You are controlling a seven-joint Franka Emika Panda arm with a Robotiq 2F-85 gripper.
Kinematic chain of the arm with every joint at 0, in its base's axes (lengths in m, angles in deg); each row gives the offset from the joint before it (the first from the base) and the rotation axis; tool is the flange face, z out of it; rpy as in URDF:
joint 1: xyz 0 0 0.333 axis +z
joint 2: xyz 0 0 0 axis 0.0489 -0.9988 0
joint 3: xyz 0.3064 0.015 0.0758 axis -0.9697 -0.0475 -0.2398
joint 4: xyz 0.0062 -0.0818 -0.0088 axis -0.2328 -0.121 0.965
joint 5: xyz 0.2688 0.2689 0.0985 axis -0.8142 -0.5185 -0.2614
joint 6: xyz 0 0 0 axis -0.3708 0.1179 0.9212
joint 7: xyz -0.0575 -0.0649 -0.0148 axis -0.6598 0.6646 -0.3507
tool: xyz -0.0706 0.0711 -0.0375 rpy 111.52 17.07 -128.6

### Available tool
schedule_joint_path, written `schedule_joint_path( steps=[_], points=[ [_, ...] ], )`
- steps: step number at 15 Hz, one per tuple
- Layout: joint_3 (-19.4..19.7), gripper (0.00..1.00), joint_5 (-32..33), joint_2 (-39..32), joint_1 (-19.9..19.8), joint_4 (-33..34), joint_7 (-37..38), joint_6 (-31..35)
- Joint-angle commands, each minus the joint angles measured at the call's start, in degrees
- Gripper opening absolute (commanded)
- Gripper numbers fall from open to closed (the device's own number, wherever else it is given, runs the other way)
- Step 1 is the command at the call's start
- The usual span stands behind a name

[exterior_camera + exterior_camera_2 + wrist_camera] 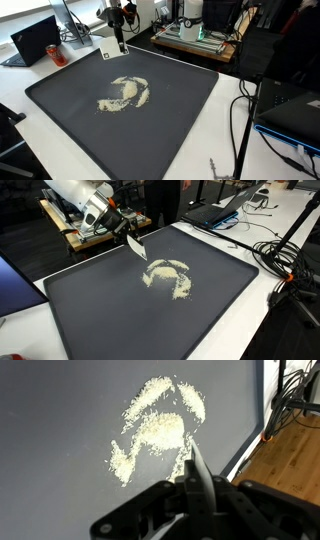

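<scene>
One gripper (122, 230), clamped shut on a flat white tool (135, 247), hangs near scattered pale grains (168, 276).

free: mat (180, 110) open all round grain pile (125, 93) | blocked: cables (285, 255) and laptop (35, 42) off mat edges

Remote check, robot body only. I see a white, smooth-shelled arm of rounded links (75, 194), darker at the seams between segments. It ends in a black, blocky gripper (122, 227). In the wrist view its fingers (205, 495) are glossy black angular linkages. Screws show, but markings are too blurred to log.
</scene>
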Motion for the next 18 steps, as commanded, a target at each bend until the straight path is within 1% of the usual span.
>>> schedule_joint_path(
  steps=[1, 4, 7, 10, 14, 16, 18],
  points=[
    [-0.7, 0.01, 9.9, 3.5, 1.2, -0.5, 8.6, 3.9],
    [-1.4, 0.01, 20.1, 4.8, 1.5, 0.0, 15.9, 4.9],
    [-2.2, 0.01, 30.5, 5.6, 1.7, 1.5, 23.1, 4.0],
    [-3.0, 0.01, 40.3, 5.3, 2.0, 3.9, 29.7, 3.0],
    [-4.8, 0.01, 53.0, 4.6, 3.6, 6.6, 38.2, 2.5],
    [-5.8, 0.01, 57.9, 4.0, 4.6, 8.2, 41.4, 1.3],
    [-6.8, 0.01, 61.2, 3.3, 5.7, 9.8, 43.6, 0.4]
  ],
)
